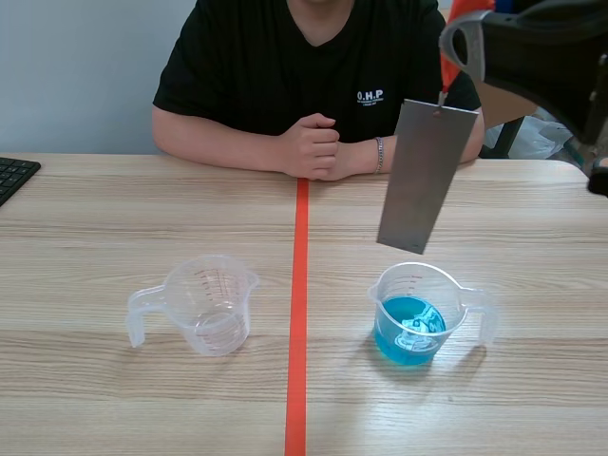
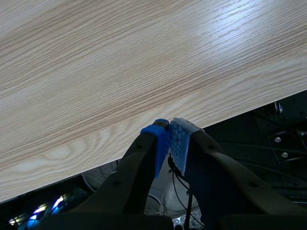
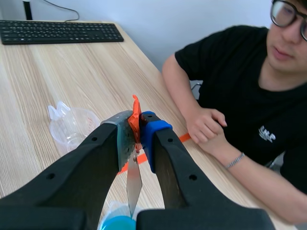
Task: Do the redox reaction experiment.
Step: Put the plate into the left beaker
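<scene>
A grey metal strip [image 1: 425, 177] hangs from an orange-red tab [image 1: 446, 68] that my right gripper [image 3: 135, 128] is shut on, high at the right. The strip's lower end is just above a clear measuring cup of blue liquid [image 1: 413, 316], right of the tape line. In the right wrist view the strip [image 3: 133, 183] drops between the fingers toward the blue liquid [image 3: 118, 224] below. An empty clear measuring cup [image 1: 207, 304] stands left of the line, also the empty cup [image 3: 72, 126] in that wrist view. My left gripper [image 2: 169, 128] is shut on nothing, over the table's edge.
A person in a black shirt sits across the table with clasped hands [image 1: 315, 147] resting on it. A black keyboard [image 1: 13, 176] lies at the far left edge. The orange-red tape line [image 1: 299, 313] runs down the table's middle.
</scene>
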Robot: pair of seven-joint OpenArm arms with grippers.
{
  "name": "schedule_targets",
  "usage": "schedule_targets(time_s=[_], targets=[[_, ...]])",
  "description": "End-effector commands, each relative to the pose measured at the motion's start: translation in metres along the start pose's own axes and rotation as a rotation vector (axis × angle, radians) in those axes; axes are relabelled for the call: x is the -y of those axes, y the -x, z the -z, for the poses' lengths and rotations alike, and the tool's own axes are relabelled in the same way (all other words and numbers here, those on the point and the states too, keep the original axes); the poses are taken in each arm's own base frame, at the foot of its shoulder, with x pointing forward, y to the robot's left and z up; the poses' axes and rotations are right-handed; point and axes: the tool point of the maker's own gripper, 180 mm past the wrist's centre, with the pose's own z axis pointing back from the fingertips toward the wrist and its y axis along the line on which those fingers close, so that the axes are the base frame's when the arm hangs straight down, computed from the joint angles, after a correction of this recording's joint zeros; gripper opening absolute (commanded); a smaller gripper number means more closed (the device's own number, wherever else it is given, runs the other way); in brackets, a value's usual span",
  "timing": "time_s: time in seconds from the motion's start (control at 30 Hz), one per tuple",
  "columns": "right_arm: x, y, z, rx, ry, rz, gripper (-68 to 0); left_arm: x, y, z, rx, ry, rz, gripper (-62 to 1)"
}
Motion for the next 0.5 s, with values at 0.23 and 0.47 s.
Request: schedule_targets(time_s=[0.23,0.47], targets=[[-0.016,-0.032,0.028,0.102,-0.096,-0.089,-66.0,-0.002,-0.004,-0.001,0.018,-0.008,-0.006,-56.9],[-0.027,-0.055,0.054,0.168,-0.129,-0.126,-66.0,-0.001,-0.004,-0.001,0.018,-0.005,-0.006,-56.9]])
